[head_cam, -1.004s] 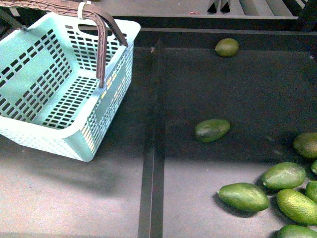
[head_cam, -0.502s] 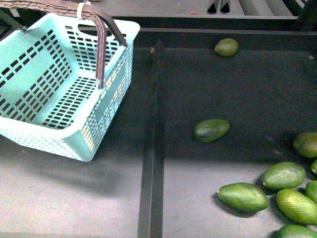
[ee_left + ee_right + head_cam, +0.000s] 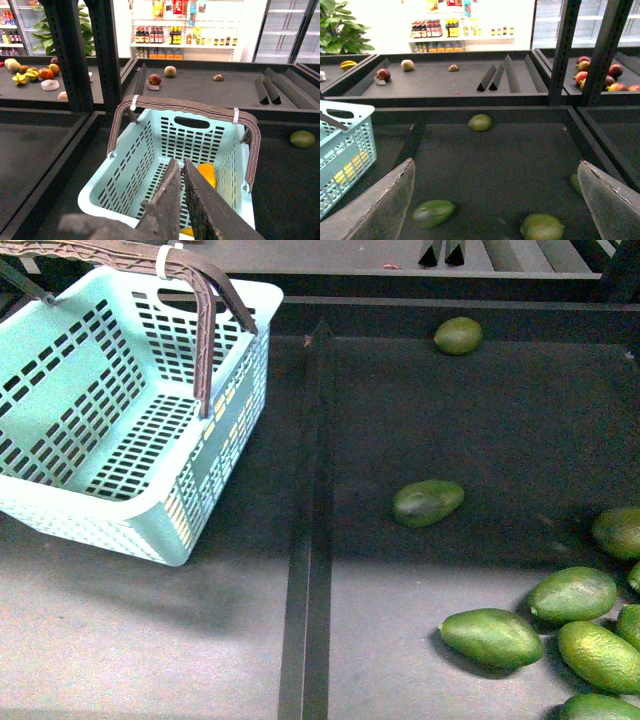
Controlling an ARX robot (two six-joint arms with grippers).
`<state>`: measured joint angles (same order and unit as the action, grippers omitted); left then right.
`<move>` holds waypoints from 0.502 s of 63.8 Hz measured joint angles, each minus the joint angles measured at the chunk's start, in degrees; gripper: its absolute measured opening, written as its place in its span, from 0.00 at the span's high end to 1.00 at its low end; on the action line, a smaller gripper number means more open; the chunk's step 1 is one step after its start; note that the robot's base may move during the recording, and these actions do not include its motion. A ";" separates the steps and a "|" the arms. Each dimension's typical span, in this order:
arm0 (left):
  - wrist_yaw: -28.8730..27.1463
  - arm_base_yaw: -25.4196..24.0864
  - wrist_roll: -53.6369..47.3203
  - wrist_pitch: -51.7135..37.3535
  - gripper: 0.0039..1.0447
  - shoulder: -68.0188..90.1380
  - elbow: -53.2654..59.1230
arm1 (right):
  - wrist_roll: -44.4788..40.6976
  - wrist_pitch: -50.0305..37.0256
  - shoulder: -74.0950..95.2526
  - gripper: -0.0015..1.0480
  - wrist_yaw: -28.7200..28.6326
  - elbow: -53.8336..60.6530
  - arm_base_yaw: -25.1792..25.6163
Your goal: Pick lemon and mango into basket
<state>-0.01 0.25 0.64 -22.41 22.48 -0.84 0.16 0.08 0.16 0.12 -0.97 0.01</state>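
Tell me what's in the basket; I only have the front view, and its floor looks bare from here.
Observer: The left wrist view shows a yellow-orange fruit on the basket floor, partly hidden behind the fingers of the left gripper.
Operator: Are those fingers holding anything?
Observer: No, they're shut with nothing between them, above the basket.
Operator: And the right side?
Observer: The right gripper is open over the tray, with a green mango lying near it.

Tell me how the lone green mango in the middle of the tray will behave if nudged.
The mango is a smooth oval lying on its side, so it probably rolls or wobbles. The flat dark tray floor offers nothing nearby to stop it.
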 joint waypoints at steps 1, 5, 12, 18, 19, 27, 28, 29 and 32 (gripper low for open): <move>0.00 0.00 0.00 0.50 0.97 -0.52 0.00 | 0.00 0.00 0.00 0.08 0.00 0.00 0.00; 0.00 0.00 0.00 2.21 0.97 -2.29 0.00 | 0.00 0.00 0.00 0.08 0.00 0.00 0.00; 0.00 0.00 0.00 5.11 0.97 -5.22 0.00 | 0.00 0.00 0.00 0.08 0.00 0.00 0.00; 0.00 -0.02 0.00 7.48 0.97 -7.56 0.00 | 0.00 0.00 0.00 0.08 0.00 0.00 0.00; 0.00 -0.02 0.00 7.63 0.97 -7.74 0.00 | 0.00 0.00 0.00 0.08 0.00 0.00 0.00; 0.00 -0.02 0.00 9.90 0.97 -10.08 0.00 | 0.00 0.00 0.00 0.08 0.00 0.00 0.00; 0.00 -0.02 0.00 10.19 0.97 -10.34 0.00 | 0.00 0.00 0.00 0.08 0.00 0.00 0.00; 0.00 -0.02 0.00 10.43 0.97 -10.60 0.00 | 0.00 0.00 0.00 0.08 0.00 0.00 0.00; 0.00 -0.02 0.00 11.26 0.97 -11.39 0.00 | 0.00 0.00 0.00 0.08 0.00 0.00 0.00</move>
<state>-0.01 0.23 0.64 -11.16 11.09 -0.84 0.16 0.08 0.16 0.12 -0.97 0.01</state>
